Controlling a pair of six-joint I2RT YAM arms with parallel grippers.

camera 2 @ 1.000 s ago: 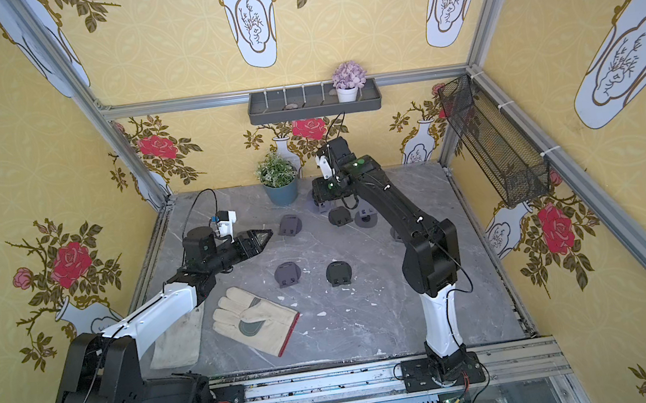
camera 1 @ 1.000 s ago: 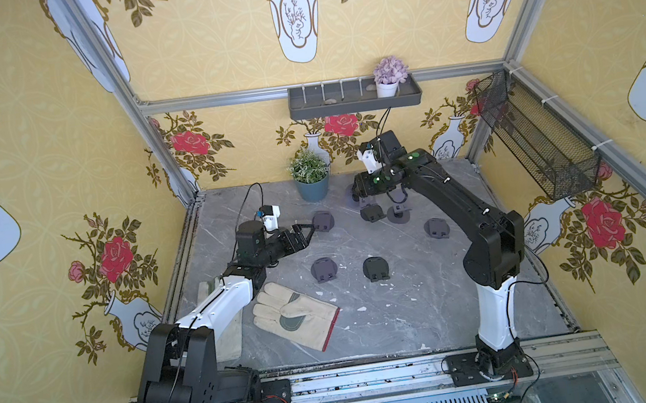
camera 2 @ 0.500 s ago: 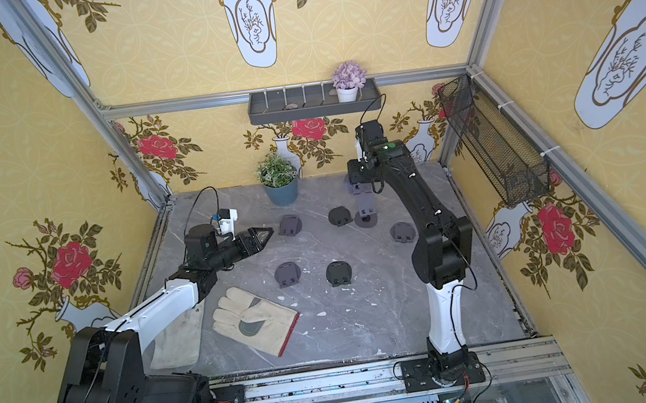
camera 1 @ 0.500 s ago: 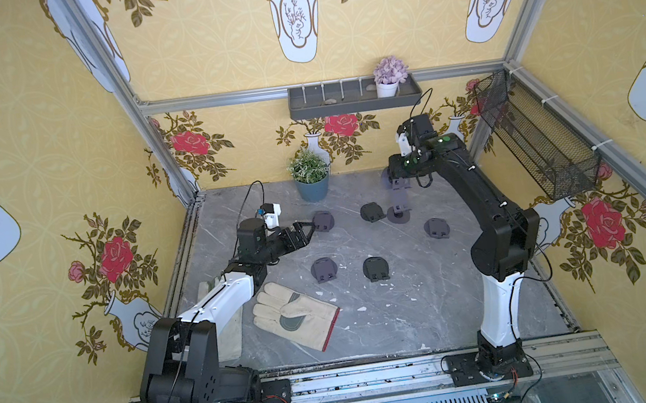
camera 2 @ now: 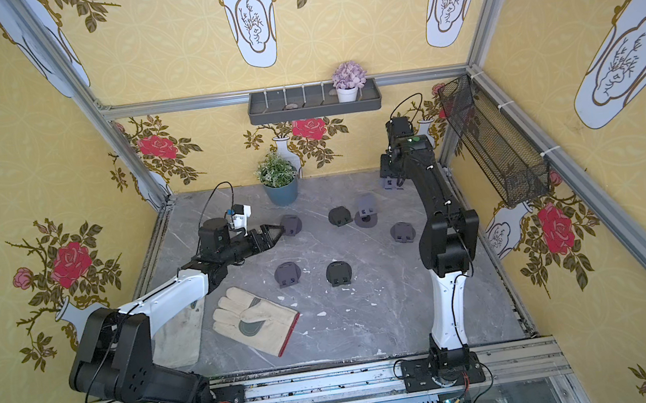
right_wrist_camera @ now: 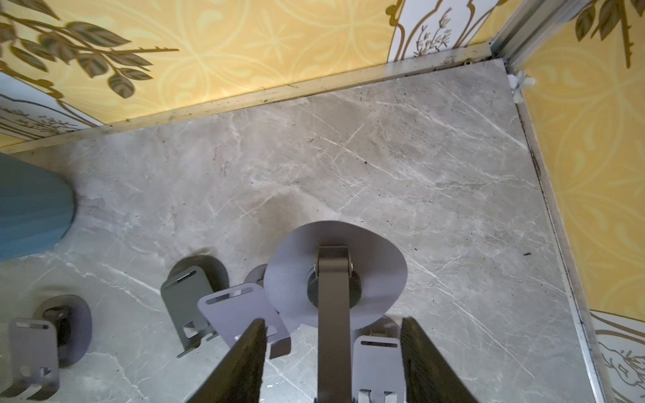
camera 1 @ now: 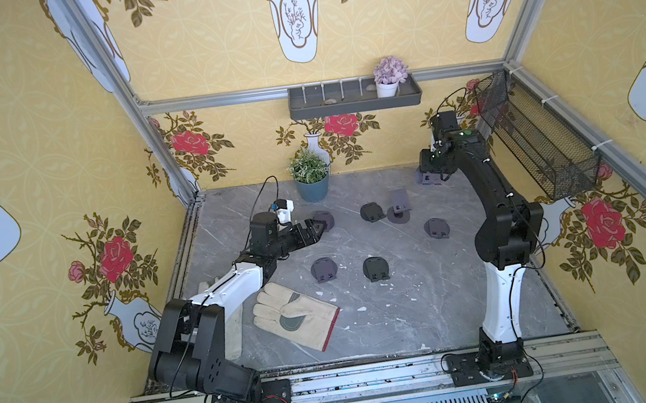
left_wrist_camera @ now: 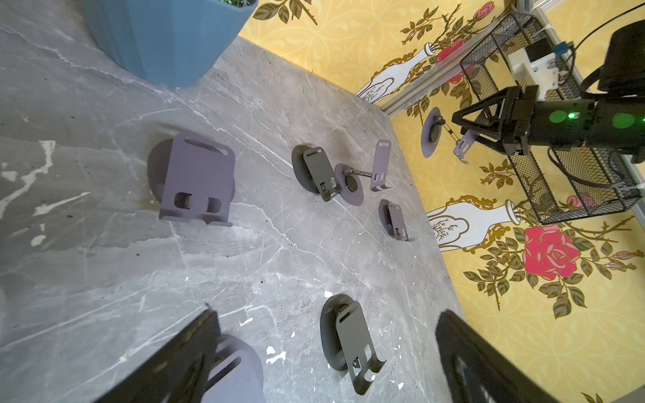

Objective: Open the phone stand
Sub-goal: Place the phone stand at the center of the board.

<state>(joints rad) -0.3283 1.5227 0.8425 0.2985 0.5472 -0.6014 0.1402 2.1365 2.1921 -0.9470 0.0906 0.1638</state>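
Note:
A purple phone stand (camera 1: 431,179) hangs unfolded above the table's back right corner, and my right gripper (camera 1: 431,172) is shut on it. In the right wrist view its arm (right_wrist_camera: 333,324) runs out between my fingers to the round base (right_wrist_camera: 380,265). The left wrist view shows that base (left_wrist_camera: 430,134) and plate (left_wrist_camera: 463,146) in the air. My left gripper (camera 1: 318,228) is open and empty, tips next to a folded stand (camera 1: 325,219) at the left back.
An unfolded stand (camera 1: 400,210) and several folded ones (camera 1: 375,267) lie on the grey table. A blue plant pot (camera 1: 312,187) stands at the back. A work glove (camera 1: 293,315) lies front left. A wire basket (camera 1: 536,143) hangs on the right wall.
My right arm has swung from the back middle to the back right corner, carrying the unfolded stand. The left gripper has edged slightly toward the folded stand.

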